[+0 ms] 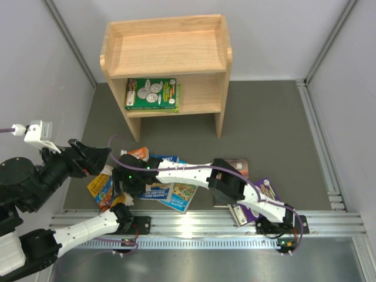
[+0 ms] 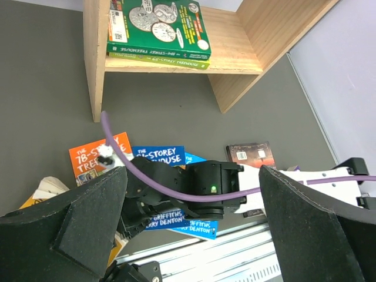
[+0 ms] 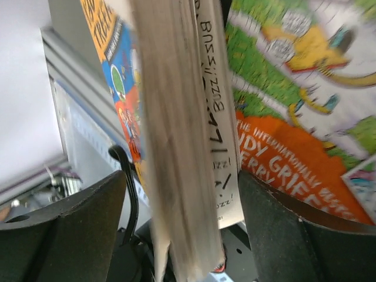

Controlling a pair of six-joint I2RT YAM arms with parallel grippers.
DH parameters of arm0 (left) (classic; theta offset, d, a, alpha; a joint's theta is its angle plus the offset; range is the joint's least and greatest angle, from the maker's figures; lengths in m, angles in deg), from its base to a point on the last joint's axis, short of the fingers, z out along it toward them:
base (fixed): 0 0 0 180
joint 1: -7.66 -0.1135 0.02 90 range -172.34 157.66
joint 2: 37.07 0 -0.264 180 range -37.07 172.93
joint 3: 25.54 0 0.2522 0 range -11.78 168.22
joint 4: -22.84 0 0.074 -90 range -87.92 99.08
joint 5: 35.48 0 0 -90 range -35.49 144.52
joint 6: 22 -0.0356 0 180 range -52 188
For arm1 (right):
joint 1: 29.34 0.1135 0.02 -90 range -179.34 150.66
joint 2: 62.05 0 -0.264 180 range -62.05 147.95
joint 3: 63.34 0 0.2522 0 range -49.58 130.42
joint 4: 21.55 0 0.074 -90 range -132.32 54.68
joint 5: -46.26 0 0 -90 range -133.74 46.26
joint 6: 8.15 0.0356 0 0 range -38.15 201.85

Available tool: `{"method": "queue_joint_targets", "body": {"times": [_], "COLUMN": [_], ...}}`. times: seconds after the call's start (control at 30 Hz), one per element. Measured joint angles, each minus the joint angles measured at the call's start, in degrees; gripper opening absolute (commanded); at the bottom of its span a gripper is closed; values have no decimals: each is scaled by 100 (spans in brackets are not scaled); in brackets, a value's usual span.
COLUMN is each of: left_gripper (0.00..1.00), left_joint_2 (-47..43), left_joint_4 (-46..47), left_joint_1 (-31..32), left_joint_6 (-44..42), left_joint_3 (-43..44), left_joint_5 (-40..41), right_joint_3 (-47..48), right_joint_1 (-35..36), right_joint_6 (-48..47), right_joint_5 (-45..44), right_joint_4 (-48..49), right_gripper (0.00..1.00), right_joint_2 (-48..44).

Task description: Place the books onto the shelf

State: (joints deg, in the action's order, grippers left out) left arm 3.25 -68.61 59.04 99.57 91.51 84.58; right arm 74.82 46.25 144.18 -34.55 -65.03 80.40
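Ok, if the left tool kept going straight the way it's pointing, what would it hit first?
Most likely the wooden shelf, which stands ahead of the open left tool. Depth is hard to judge.

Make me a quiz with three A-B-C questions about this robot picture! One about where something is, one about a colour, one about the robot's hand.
1. Where do the green books lie?
A) on the shelf's top tier
B) on its lower tier
C) on the floor
2. What colour is the cover of the "78-Storey" book?
A) orange
B) pink
C) grey
3. How do the left arm's jaws stand?
A) shut on a book
B) wide open, holding nothing
C) shut on the shelf
Answers:
1 B: the green covers sit under the bare top board.
2 A: orange surrounds its title.
3 B: the left wrist view shows both fingers far apart, gripping nothing.
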Motion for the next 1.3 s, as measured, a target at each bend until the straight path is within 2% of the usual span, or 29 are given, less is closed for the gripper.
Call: {"method": "queue_joint_targets", "body": {"times": [0.13,0.23,0.33,0.37,0.43,0.47,0.57,0.73,0.93,1.07,1.3], "left_gripper": [99,99,99,99,99,99,99,99,99,99,99], "left_joint_2": [0,0,0,0,0,0,0,0,2,26,632], "left_joint_4": [0,0,0,0,-2,-2,-4,-4,11,142,457], "left_joint_1": [0,0,4,4,4,4,4,4,4,4,4], "left_joint_6": [-2,0,2,2,4,4,9,39,35,-105,-483], "left_joint_3": [-46,-120,-203,-232,-278,-295,-332,-332,-332,-332,-212], "left_joint_5": [-68,-111,-160,-186,-223,-236,-299,-345,-372,-433,-828], "right_joint_3": [170,162,4,-42,-140,-221,-520,-1191,-2129,-2745,-3936], "right_joint_1": [70,142,142,142,144,142,186,323,341,308,251], "right_joint_6": [-87,-61,31,59,111,151,199,273,-59,-435,-1145], "right_joint_5": [448,446,435,415,306,278,92,-767,-1718,-2199,-2347], "right_joint_4": [-289,-232,-87,-55,-13,68,352,472,4,-422,-452], "right_gripper": [77,76,65,51,33,15,0,0,0,0,0], "right_joint_2": [221,313,275,260,249,240,46,-518,-1615,-2597,-4885]}}
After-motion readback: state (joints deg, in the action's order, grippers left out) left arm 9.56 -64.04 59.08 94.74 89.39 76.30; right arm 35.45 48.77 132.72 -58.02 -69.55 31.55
